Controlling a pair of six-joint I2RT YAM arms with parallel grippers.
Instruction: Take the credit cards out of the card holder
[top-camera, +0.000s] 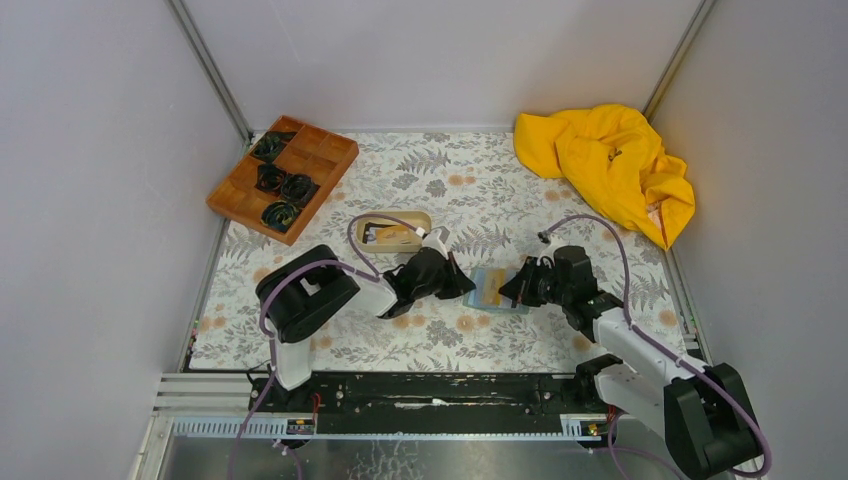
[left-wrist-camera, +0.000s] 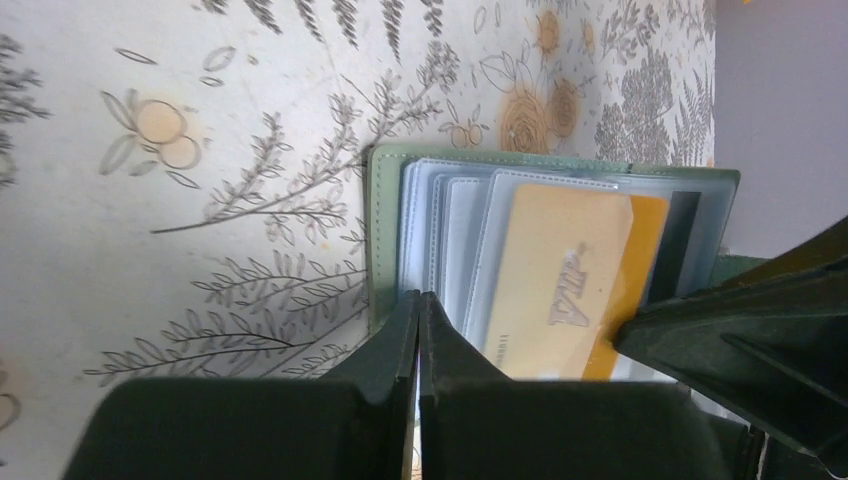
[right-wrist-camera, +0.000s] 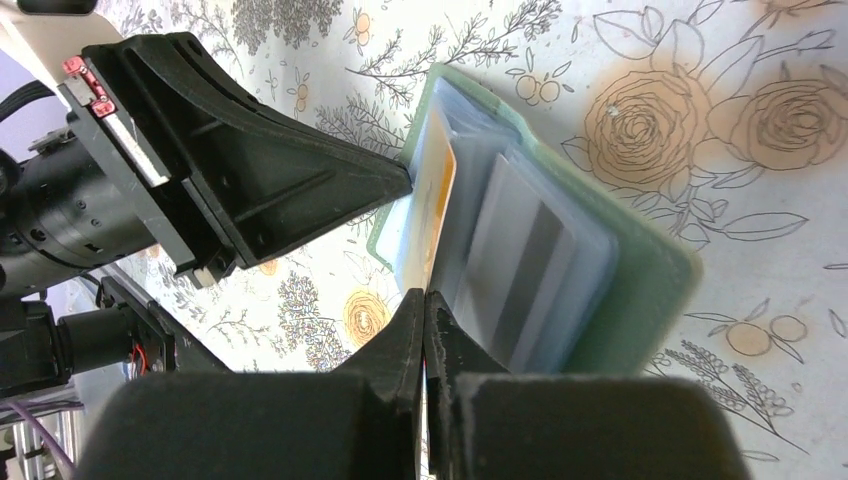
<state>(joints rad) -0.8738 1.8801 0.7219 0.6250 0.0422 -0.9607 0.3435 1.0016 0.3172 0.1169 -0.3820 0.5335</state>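
Note:
The card holder (top-camera: 489, 290) lies open on the floral cloth between my two grippers, its clear sleeves fanned up (left-wrist-camera: 383, 230). A tan-orange credit card (left-wrist-camera: 560, 280) marked VIP sticks partly out of one sleeve. My right gripper (right-wrist-camera: 425, 296) is shut on the edge of this card (right-wrist-camera: 437, 200); it also shows in the top view (top-camera: 508, 292). My left gripper (left-wrist-camera: 420, 300) is shut, its tips resting on the holder's left side over the sleeves (top-camera: 467, 287). A whitish card with a dark stripe (right-wrist-camera: 528, 268) sits in another sleeve.
A beige oval tray (top-camera: 425, 218) with cards in it stands just behind the left gripper. A brown wooden compartment tray (top-camera: 338, 150) with dark coils is at the back left. A yellow cloth (top-camera: 610, 165) lies at the back right. Grey walls close in on both sides.

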